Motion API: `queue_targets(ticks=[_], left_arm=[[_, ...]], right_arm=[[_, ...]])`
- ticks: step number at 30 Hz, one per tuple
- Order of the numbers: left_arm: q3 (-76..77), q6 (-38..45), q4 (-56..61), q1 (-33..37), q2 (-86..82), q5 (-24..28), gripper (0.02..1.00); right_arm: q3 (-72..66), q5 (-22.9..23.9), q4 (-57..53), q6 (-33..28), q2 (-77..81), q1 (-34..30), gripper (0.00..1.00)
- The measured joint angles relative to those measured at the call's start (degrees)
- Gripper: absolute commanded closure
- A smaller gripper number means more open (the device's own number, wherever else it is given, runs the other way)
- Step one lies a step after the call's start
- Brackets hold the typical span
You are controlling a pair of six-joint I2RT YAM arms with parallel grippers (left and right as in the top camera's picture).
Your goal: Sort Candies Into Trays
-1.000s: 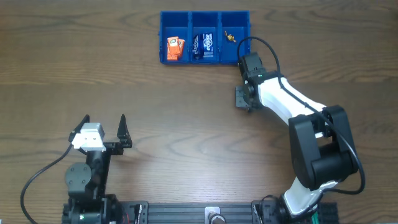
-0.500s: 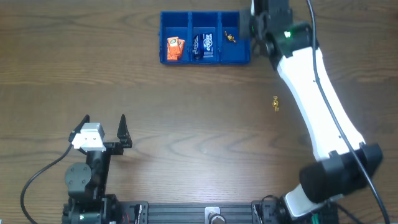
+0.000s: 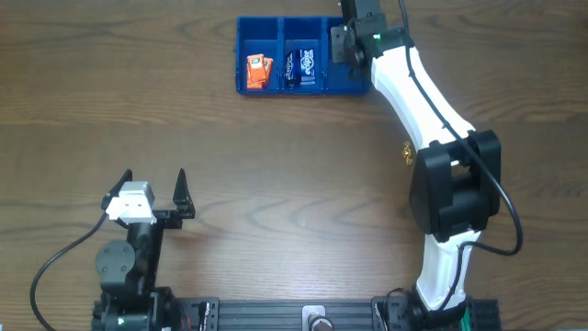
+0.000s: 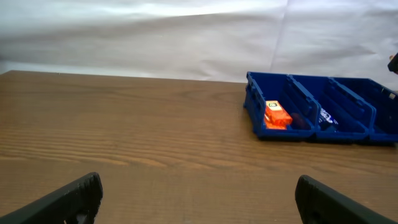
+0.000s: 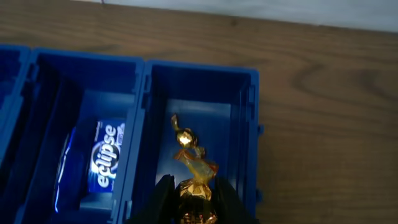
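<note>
We've got the right gripper [image 5: 193,182] clamped on a gold-wrapped candy [image 5: 196,194], hanging over the blue tray [image 3: 241,55], above its rightmost compartment. The middle bin has a blue packet [image 5: 102,158] and the left one an orange candy [image 3: 258,71]. A second gold candy [image 3: 405,154] lies on the table [image 3: 276,184], well apart from the tray. The left gripper [image 3: 154,184] sits wide open near its base.
</note>
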Motion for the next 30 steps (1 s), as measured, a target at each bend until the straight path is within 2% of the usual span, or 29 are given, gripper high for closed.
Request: queue_targets(ticks=[2,4,7,11,19,25,30], left_arm=[[0.0,0.0,0.0,0.0,0.0,0.0,0.020],[0.0,0.0,0.0,0.0,0.0,0.0,0.020],[0.0,0.0,0.0,0.0,0.0,0.0,0.020],[0.0,0.0,0.0,0.0,0.0,0.0,0.020],[0.0,0.0,0.0,0.0,0.0,0.0,0.020],[0.0,0.0,0.0,0.0,0.0,0.0,0.023],[0.0,0.0,0.0,0.0,0.0,0.0,0.020]], right_arm=[[0.0,0.0,0.0,0.0,0.0,0.0,0.739],[0.0,-0.1,0.3,-0.3,0.0,0.0,0.595],[0.0,-0.3,0.6,-0.3,0.0,0.0,0.520],[0.1,-0.5,-0.1,-0.7,0.0,0.3,0.511],[5.3,-0.8,-13.1,-0.8,-1.9,0.5,0.516],[5.2,-1.3,-25.7,-0.8,-13.2,-1.2,0.516],[0.7,-1.2,-29.2,-0.9,-23.5,-4.9,0.503]])
